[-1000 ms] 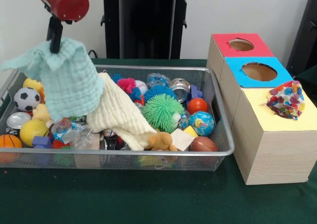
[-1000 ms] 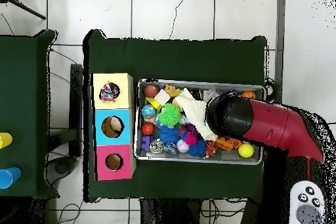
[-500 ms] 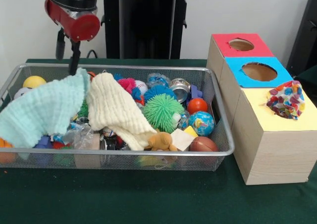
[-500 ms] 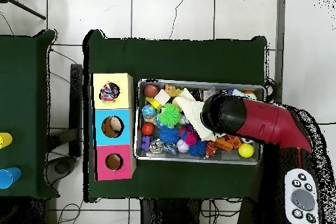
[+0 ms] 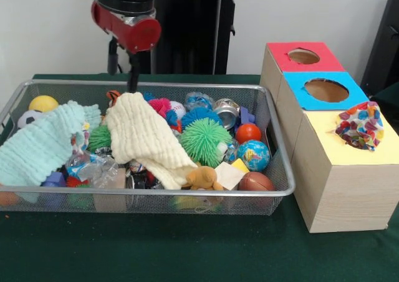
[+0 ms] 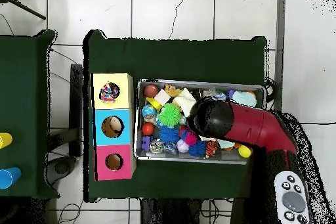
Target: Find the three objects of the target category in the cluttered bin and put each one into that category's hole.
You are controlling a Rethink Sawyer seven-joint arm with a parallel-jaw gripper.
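Inside the wire bin (image 5: 274, 170), the cloths look like my target category: a multicoloured cloth (image 5: 360, 126) already sits stuffed in the hole of the yellow box (image 5: 336, 170), so I judge two remain. The cream cloth (image 5: 146, 138) lies draped over the middle clutter, its lower corner running under the small tan toy (image 5: 202, 178); the mint cloth (image 5: 37, 148) is slumped at the bin's end, against the mesh wall. Risk one: a pinch on the cream cloth could snag the spiky green ball (image 5: 204, 138) just beside it, or drag the crumpled plastic (image 5: 93, 168) up with the fabric. Risk two: a shallow bite on a loose fold may slip out on the way to the box, well apart across the bin. Risk three: the mint cloth could trail over the rim and catch on the mesh. My end effector (image 5: 123, 67) hangs above the cream cloth's upper edge, two dark fingers (image 5: 133, 75) parted with a clear gap, holding nothing; whether a tip touches the fabric I cannot tell.
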